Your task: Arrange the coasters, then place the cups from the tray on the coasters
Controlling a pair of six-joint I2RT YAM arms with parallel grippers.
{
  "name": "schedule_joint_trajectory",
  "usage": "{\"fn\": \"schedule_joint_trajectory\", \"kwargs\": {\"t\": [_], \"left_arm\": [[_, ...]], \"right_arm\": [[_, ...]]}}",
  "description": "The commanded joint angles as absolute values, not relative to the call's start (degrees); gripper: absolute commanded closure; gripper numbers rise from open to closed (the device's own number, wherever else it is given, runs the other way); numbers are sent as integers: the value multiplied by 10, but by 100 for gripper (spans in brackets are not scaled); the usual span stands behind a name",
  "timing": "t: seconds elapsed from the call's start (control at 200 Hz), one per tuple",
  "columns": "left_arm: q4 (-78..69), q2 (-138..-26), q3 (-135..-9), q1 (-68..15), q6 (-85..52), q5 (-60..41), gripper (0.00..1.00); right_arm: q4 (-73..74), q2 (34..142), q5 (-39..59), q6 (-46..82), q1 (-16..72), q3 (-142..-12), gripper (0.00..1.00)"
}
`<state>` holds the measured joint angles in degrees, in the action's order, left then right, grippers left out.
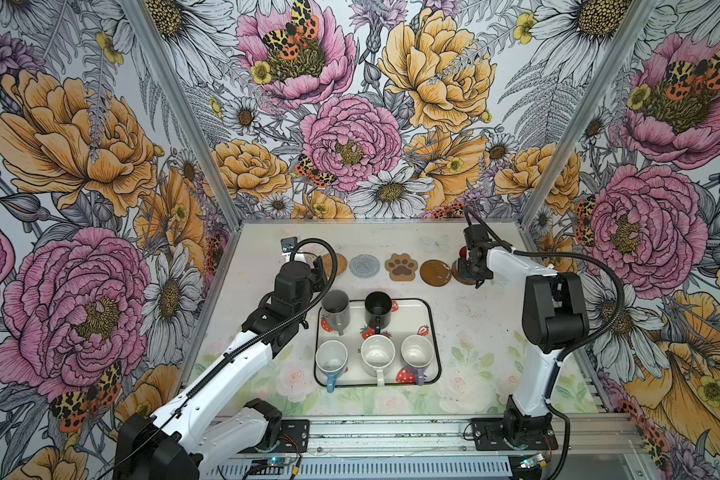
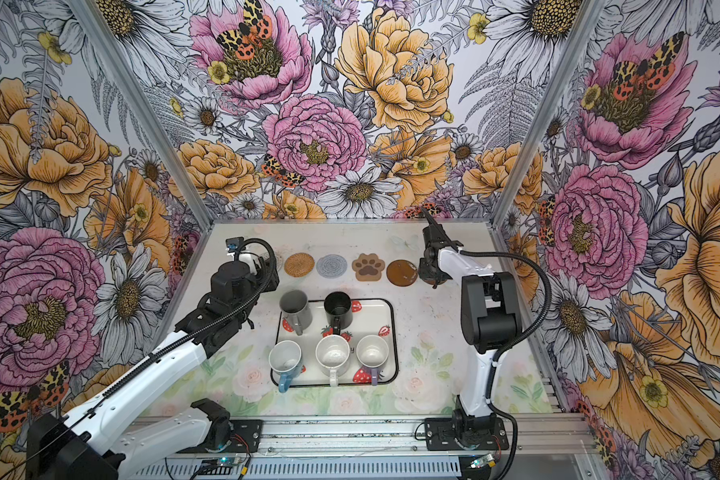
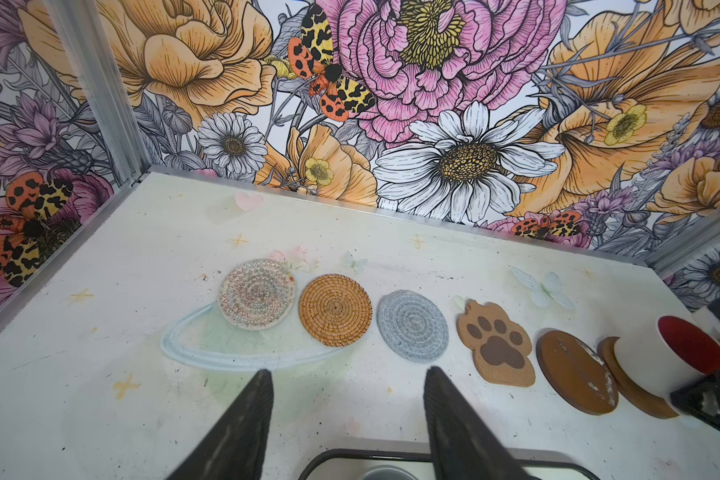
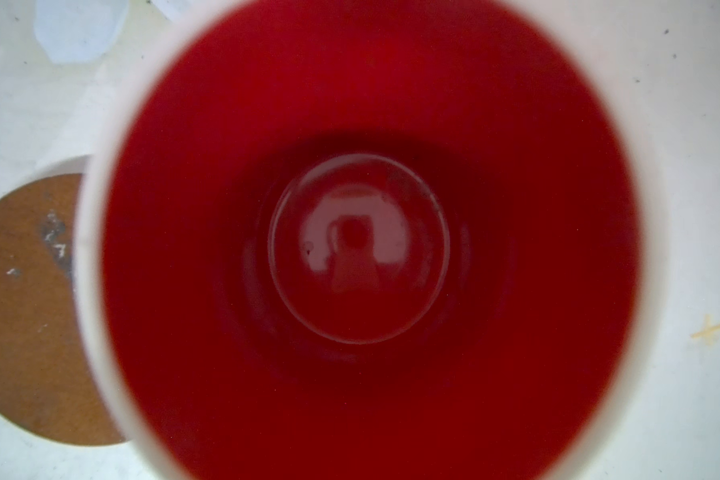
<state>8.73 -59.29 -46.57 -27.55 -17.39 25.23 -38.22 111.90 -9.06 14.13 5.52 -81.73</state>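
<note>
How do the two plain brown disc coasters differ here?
The scuffed disc is bare; the end disc carries the red-lined mug. The scuffed disc shows pale marks; the end disc shows none where visible. The scuffed disc neighbours the paw coaster; the end disc closes the row. Both are round, flat and brown.
</note>
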Motion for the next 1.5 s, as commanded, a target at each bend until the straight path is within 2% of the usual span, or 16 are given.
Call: {"fn": "schedule_joint_trajectory", "kwargs": {"t": [0.0, 0.355, 0.58, 0.831, 1.211, 1.496], "left_arm": [[84, -588, -461, -269, -170, 243, 40], [88, -585, -460, -270, -170, 243, 40], [90, -581, -460, -270, -170, 243, 40], [92, -581, -460, -270, -170, 242, 40], [95, -575, -458, -269, -169, 243, 40], [96, -573, -458, -269, -169, 243, 40]], "right_arm": [[-351, 1116, -87, 153, 51, -814, 100], [-351, 1112, -86, 159, 51, -805, 100], [-352, 1105, -84, 159, 51, -801, 95], [-352, 1101, -82, 160, 50, -797, 80], [-352, 1087, -83, 161, 50, -791, 69], [-356, 1037, -96, 162, 49, -764, 46]]}}
